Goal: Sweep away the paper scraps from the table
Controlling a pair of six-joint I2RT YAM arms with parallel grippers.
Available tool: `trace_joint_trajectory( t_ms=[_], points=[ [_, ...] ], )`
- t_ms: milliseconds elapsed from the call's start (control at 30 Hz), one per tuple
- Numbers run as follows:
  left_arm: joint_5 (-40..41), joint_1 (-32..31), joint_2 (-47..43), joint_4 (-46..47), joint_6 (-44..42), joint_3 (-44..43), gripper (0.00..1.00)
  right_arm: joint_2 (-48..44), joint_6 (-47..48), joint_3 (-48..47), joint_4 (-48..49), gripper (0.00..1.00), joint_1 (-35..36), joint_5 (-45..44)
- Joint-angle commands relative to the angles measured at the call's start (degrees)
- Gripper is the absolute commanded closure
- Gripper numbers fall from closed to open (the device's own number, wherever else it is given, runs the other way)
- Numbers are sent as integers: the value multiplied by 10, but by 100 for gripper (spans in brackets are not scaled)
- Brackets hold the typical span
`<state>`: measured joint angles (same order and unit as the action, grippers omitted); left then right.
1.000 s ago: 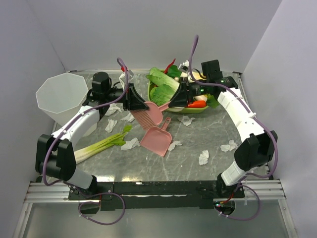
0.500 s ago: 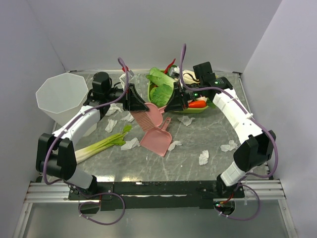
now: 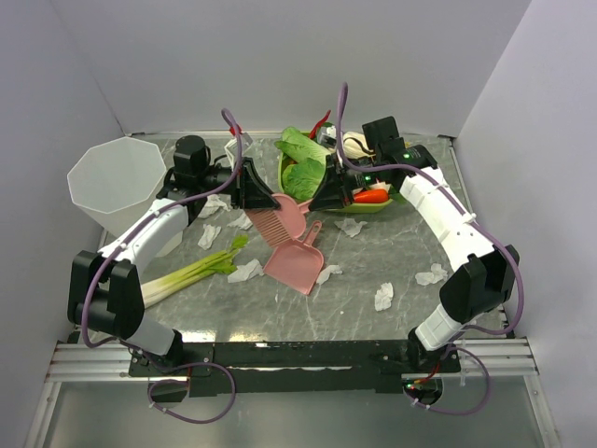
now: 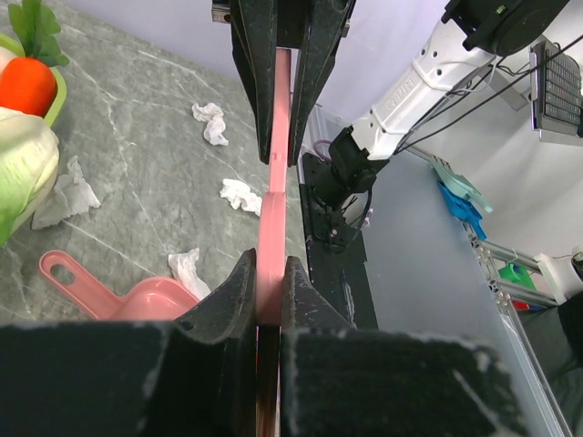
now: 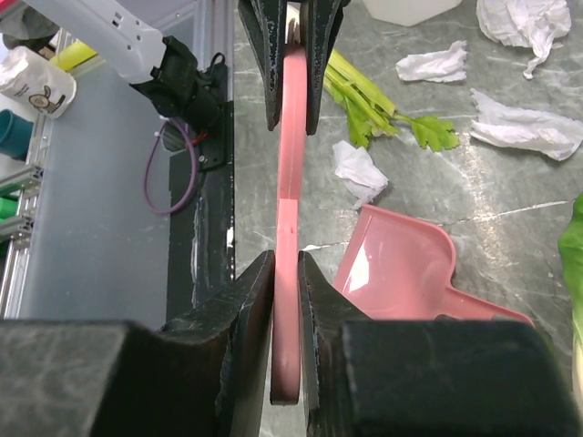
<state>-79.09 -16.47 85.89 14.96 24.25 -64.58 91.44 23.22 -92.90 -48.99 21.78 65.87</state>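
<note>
Grip on both ends: my left pincer is clamped tight on one end of the pink brush, and my right pincer is closed on the other, so the brush is held edge-on between them. The paper scraps lie scattered over the table: some around the pink dustpan, some near the leek, and two well apart toward my right arm's base.

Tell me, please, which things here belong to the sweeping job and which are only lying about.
For the job: paper scraps, table, pink dustpan, pink brush held by left pincer and right pincer.
Lying about: leek, white bin (perhaps for scraps), green bowl of vegetables.
</note>
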Motion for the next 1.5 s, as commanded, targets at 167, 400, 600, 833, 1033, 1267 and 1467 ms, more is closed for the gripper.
trace_joint_trajectory(
  t_ms=[167,400,600,833,1033,1267,1467],
  points=[
    [0,2,2,42,21,9,99,-15,-24,-4,37,77,15,20],
    [-19,2,8,76,48,11,99,-13,-28,-3,43,72,19,17],
    [-15,2,10,68,42,10,99,-10,-33,0,50,88,19,19],
    [148,5,-8,-142,-124,-19,40,-64,-68,53,73,100,-5,-95],
    [209,4,-17,-273,-312,2,31,-182,-71,163,81,100,-48,-226],
    [325,-72,34,-409,-657,-18,30,-304,-54,212,40,100,-77,-372],
    [387,-113,122,-360,-740,-33,30,-389,-46,262,39,100,-81,-435]
  ],
)
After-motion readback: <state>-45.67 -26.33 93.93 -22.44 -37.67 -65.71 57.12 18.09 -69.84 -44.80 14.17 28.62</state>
